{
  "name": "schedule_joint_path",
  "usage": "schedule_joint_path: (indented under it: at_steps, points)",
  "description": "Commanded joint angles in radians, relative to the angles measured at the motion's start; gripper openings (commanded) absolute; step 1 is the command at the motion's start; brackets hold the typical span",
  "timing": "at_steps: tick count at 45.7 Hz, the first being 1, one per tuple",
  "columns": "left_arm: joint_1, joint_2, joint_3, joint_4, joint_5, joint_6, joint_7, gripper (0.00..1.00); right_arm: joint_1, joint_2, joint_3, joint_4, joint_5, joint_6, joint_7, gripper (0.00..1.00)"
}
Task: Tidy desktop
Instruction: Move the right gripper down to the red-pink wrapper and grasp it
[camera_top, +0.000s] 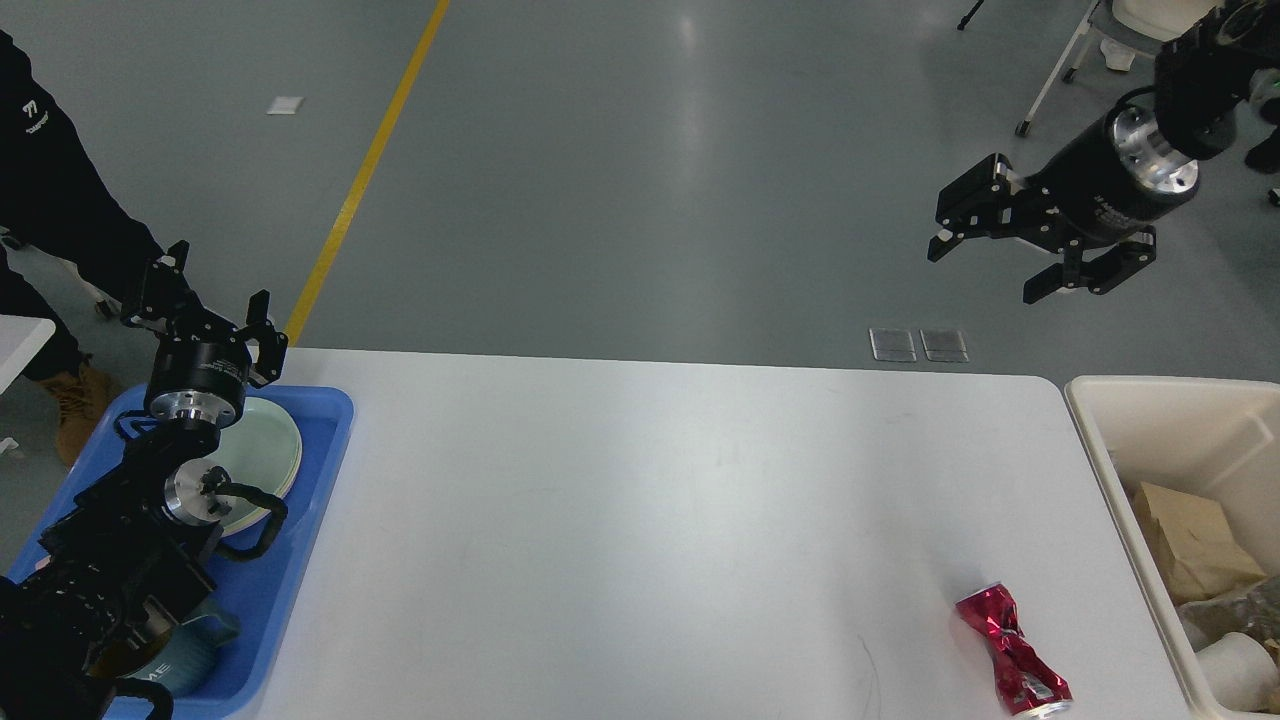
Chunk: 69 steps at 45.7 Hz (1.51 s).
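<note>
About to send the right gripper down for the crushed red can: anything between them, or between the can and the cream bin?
Nothing visible: bare white desktop separates the crushed red can, open right gripper and cream rectangular bin.

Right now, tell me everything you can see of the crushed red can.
The crushed red can is shiny red metal, creased and pinched in at its waist so it looks like an hourglass. It lies on its side on the white desktop, near the front right corner, one end pointing away and the silvery end toward the near edge. It lies alone, apart from the cream bin on its right. Neither gripper touches it; the right gripper is raised far beyond the table.
</note>
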Motion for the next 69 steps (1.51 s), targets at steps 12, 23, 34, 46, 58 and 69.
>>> schedule_joint_path:
  at_steps: [12,23,34,46,58,69]
  points:
    - [0.000,0.000,0.000,0.000,0.000,0.000,0.000,0.96,-0.160,0.075,0.012,0.026,-0.228,-0.263,0.011,1.00]
    - [0.000,0.000,0.000,0.000,0.000,0.000,0.000,0.96,-0.203,0.072,-0.037,0.310,-0.533,-0.261,0.009,1.00]
    - [0.000,0.000,0.000,0.000,0.000,0.000,0.000,0.96,-0.231,0.030,-0.042,0.442,-0.648,-0.247,0.009,1.00]
    - [0.000,0.000,0.000,0.000,0.000,0.000,0.000,0.96,-0.326,0.035,-0.034,0.433,-0.650,-0.339,0.003,1.00]
    - [0.000,0.000,0.000,0.000,0.000,0.000,0.000,0.96,-0.404,0.039,-0.030,0.420,-0.648,-0.412,0.003,1.00]
    - [0.000,0.000,0.000,0.000,0.001,0.000,0.000,0.96,-0.459,0.042,-0.001,0.405,-0.642,-0.448,0.003,1.00]
